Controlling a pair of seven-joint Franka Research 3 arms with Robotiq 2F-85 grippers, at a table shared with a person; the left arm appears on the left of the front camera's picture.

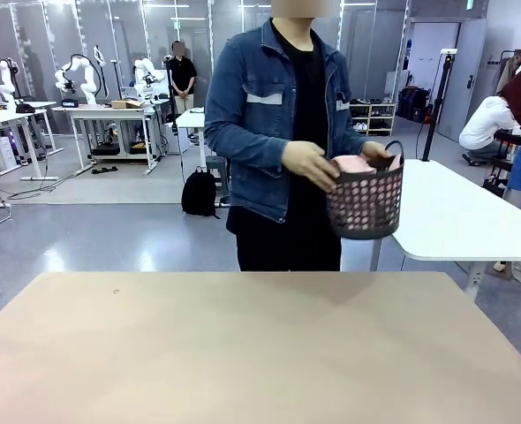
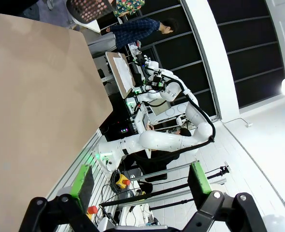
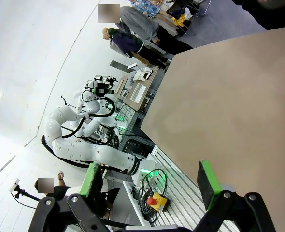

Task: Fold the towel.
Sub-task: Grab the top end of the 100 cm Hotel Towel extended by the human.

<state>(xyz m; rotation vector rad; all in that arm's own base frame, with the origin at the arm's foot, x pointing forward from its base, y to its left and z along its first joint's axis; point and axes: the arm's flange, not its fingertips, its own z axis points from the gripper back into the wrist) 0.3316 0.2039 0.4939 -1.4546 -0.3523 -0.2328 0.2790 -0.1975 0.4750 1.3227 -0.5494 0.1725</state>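
Observation:
The pink towel lies bunched inside a dark perforated basket, which a person in a denim jacket holds with both hands beyond the far edge of the table. One hand rests at the basket's rim. The basket's underside shows at the top of the left wrist view. My left gripper is open with nothing between its green pads, off the table's side. My right gripper is open too, holding nothing, beside the table's other edge.
The tan tabletop is bare. A white table stands behind the person at the right. My right arm and my left arm show across from each wrist camera, with a red stop button below.

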